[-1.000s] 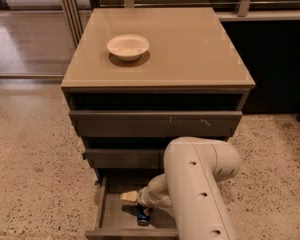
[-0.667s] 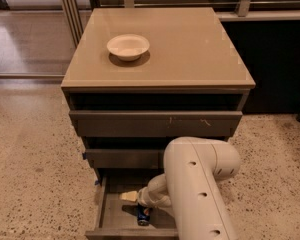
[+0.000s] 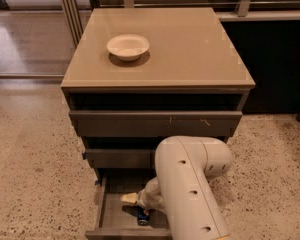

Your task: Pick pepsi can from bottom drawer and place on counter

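The bottom drawer [image 3: 115, 216] is pulled open at the foot of the grey-brown cabinet. The pepsi can [image 3: 143, 217], small and dark blue, is inside it near the front, only its top hidden under my gripper. My gripper [image 3: 132, 199] reaches down into the drawer, just above and left of the can; its pale tip points left. My big white arm [image 3: 187, 184] covers the right half of the drawer. The counter [image 3: 190, 49] is the glossy tan top of the cabinet.
A white bowl [image 3: 128, 46] stands on the counter at the back left. The two upper drawers [image 3: 155, 123] are partly open. Speckled floor [image 3: 35, 174] lies on both sides. A dark wall panel [image 3: 275, 64] is on the right.
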Controlling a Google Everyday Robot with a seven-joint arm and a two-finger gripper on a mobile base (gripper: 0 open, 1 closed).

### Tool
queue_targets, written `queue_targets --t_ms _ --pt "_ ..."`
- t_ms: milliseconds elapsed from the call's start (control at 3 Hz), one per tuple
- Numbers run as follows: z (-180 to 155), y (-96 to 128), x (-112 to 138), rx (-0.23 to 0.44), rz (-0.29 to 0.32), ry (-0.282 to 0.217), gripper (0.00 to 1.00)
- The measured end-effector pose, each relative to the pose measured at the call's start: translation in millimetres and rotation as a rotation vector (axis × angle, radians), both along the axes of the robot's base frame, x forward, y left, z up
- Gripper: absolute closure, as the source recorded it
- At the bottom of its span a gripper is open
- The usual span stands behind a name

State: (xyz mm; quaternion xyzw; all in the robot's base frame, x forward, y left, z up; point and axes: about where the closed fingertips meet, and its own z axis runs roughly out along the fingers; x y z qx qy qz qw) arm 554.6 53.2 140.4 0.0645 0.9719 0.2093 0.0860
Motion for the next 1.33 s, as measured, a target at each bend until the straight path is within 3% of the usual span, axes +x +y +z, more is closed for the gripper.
queue_targets --t_ms 333,667,1333 --pt "-5.3 -1.5 -0.7 -0.022 -0.007 0.006 0.0" --pt "-5.3 -1.5 -0.7 -0.022 -0.007 0.006 0.19" --pt "-5.4 -1.5 -0.8 -0.022 -0.007 0.006 0.65"
